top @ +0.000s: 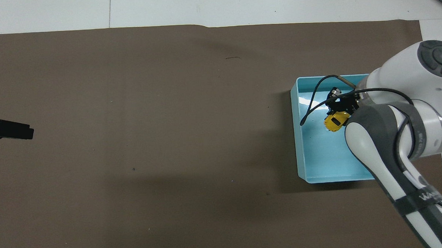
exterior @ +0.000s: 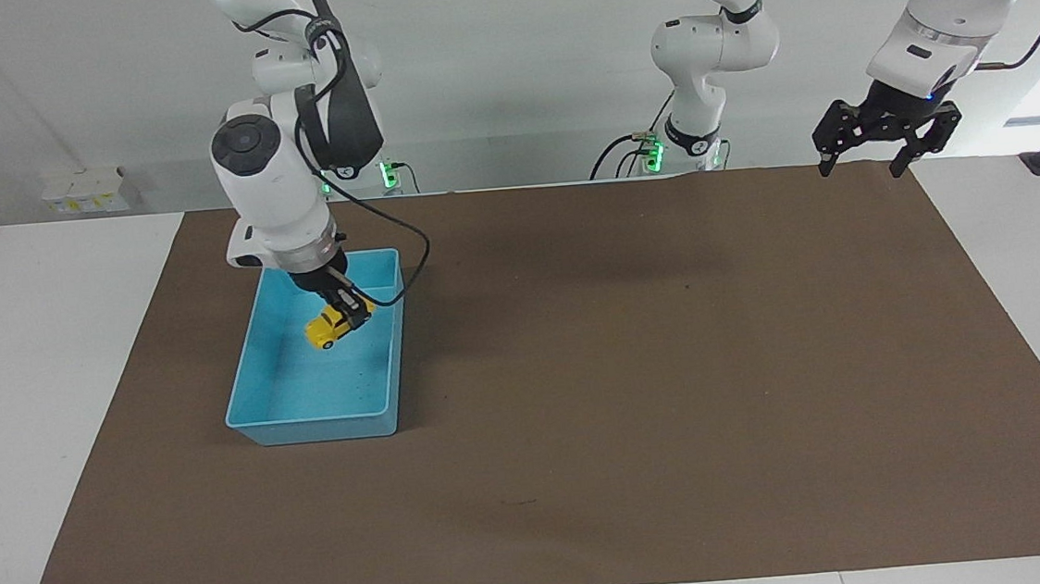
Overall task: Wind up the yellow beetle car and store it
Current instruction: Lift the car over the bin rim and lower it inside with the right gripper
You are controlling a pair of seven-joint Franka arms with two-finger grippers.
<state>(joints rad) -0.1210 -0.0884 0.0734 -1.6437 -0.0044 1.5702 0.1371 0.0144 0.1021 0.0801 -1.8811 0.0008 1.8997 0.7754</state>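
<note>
The yellow beetle car [exterior: 328, 327] is tilted nose-down in my right gripper [exterior: 350, 315], which is shut on it and holds it in the air over the inside of the light blue bin [exterior: 249, 388]. In the overhead view the car [top: 335, 121] shows over the bin's floor, the right gripper [top: 343, 107] partly under the arm. My left gripper [exterior: 876, 153] is open and empty, held up over the mat's edge at the left arm's end, near the robots. Only its tip [top: 8, 130] shows in the overhead view.
A brown mat [exterior: 639, 394] covers most of the white table. The blue bin [top: 298, 135] stands on it at the right arm's end. A black cable [exterior: 411, 263] loops from the right wrist beside the bin.
</note>
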